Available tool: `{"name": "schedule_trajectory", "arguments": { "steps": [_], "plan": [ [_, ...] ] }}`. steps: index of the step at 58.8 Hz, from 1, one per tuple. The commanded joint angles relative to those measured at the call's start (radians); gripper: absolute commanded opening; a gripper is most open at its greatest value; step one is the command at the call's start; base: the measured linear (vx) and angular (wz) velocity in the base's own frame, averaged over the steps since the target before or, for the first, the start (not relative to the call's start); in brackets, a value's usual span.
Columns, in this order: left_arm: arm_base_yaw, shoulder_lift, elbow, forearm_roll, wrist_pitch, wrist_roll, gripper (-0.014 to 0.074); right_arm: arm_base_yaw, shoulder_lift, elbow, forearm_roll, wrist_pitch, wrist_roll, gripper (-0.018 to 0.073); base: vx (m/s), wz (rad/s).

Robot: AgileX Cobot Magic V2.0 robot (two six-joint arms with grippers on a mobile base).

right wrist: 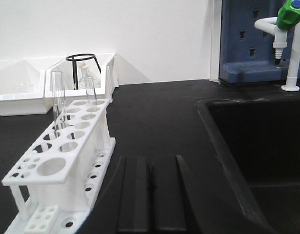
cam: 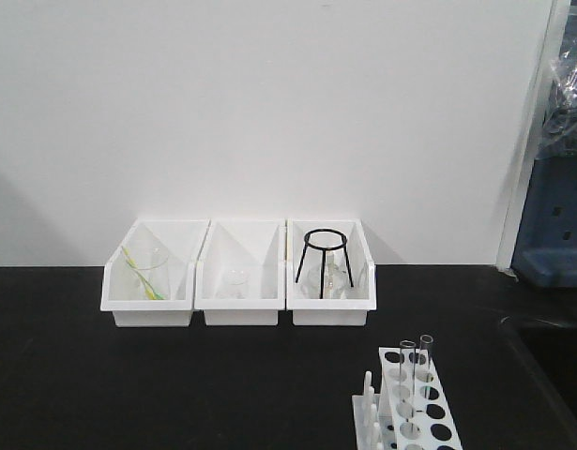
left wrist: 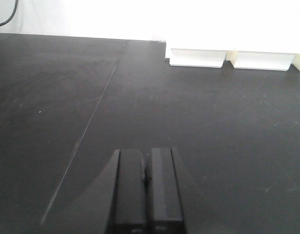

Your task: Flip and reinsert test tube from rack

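The white rack (cam: 415, 412) stands on the black table at the front right, with upright pegs on its left side. Two clear test tubes (cam: 417, 370) stand upright in its far holes. In the right wrist view the rack (right wrist: 67, 156) is at the left, with the two tubes (right wrist: 59, 100) at its far end. My right gripper (right wrist: 150, 161) is shut and empty, low over the table just right of the rack. My left gripper (left wrist: 146, 153) is shut and empty over bare black table, far from the rack. Neither gripper shows in the front view.
Three white open bins (cam: 239, 277) stand at the back wall; the left holds a beaker, the middle a small glass, the right a black tripod stand (cam: 324, 253). A black sink (right wrist: 267, 146) lies right of the rack, with a tap (right wrist: 286, 29) behind it.
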Motion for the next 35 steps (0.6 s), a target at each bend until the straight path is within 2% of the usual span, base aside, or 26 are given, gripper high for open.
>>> {"name": "schedule_trajectory", "arguments": {
  "steps": [1,35],
  "plan": [
    [-0.007,-0.013,0.0,-0.003,-0.087,0.0,-0.0006,-0.005,-0.008,0.001,-0.004,-0.083,-0.004,-0.0012,0.08,-0.01],
    [-0.007,-0.013,0.0,-0.003,-0.087,0.0,-0.0006,-0.005,-0.008,0.001,-0.005,-0.084,-0.004,-0.0012,0.03,-0.01]
  ]
}}
